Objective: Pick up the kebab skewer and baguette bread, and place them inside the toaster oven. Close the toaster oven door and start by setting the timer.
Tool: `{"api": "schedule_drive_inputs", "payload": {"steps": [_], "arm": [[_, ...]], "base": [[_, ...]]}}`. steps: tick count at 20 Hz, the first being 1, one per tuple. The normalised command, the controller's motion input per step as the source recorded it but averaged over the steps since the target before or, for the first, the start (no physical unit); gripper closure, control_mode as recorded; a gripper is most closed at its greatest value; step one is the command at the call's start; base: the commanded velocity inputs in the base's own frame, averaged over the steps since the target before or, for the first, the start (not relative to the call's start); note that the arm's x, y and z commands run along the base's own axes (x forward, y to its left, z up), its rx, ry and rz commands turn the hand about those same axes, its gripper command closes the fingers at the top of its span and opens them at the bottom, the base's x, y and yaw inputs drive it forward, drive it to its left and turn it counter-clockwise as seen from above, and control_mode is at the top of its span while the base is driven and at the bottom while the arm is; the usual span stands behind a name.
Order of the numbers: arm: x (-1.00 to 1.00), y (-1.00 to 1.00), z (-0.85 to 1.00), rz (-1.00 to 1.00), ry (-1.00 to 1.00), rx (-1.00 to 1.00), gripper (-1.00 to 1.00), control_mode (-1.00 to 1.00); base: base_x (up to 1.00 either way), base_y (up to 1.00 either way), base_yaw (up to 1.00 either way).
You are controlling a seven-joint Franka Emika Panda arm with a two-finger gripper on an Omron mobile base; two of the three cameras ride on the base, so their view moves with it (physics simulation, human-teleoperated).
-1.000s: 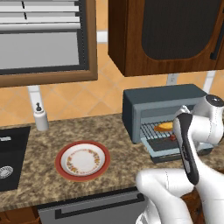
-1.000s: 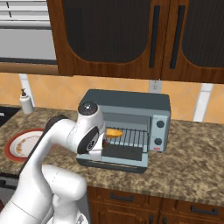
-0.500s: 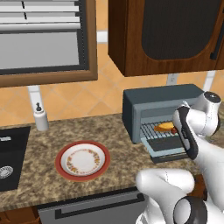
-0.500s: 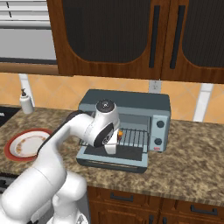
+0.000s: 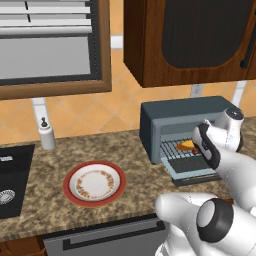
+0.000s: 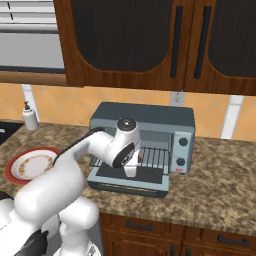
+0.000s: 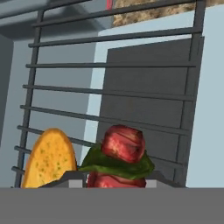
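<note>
Skewer (image 7: 122,155) clamped in gripper (image 7: 118,177), long axis toward 12 o'clock, over oven (image 6: 150,117) rack (image 7: 109,87); bread (image 7: 49,158) at 9 o'clock.

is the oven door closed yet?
No, in the right base view the toaster oven door lies dropped open flat in front of the toaster oven, with the wire rack exposed.

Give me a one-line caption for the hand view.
Fingers shut on the skewer over the oven's wire rack, baguette already lying on the rack beside it.
</note>
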Motion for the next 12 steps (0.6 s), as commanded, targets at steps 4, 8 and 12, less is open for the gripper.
{"api": "schedule_drive_inputs", "payload": {"steps": [4, 8, 12], "arm": [[0.26, -0.06, -0.18, 0.0, 0.0, 0.0, 1.0, -1.0], [0.09, -0.1, -0.05, 0.0, 0.0, 0.0, 1.0, -1.0], [0.0, -0.01, -0.01, 0.0, 0.0, 0.0, -1.0, -1.0]], "base": [[0.0, 0.0, 0.0], [0.0, 0.0, 0.0], [0.0, 0.0, 0.0]]}}
